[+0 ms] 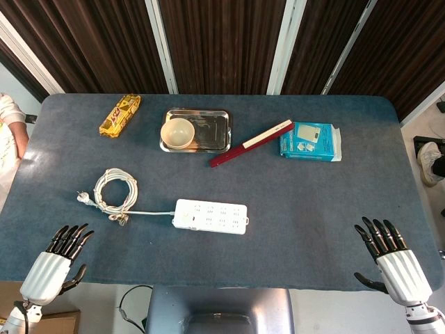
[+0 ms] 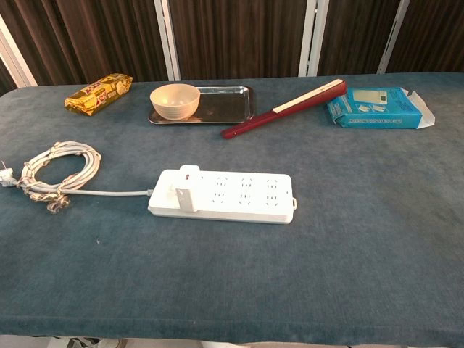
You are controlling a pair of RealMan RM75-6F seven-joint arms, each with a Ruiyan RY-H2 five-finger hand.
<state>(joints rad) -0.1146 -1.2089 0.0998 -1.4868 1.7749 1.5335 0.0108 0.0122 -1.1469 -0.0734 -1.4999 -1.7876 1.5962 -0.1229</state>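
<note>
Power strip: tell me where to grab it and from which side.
Grip the power strip from above across its narrow width near the middle, fingers on the long edges. It lies flat; the cord leaves its left end, and the small adapter stands there.

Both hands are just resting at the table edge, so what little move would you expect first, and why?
Probably the left hand reaching forward toward the coiled cord and power strip: both hands are open and empty, and those lie nearest it, while the right hand has nothing close.

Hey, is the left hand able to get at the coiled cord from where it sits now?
Probably yes. The left hand lies open at the table's near edge, and only bare cloth lies between it and the coiled cord.
</note>
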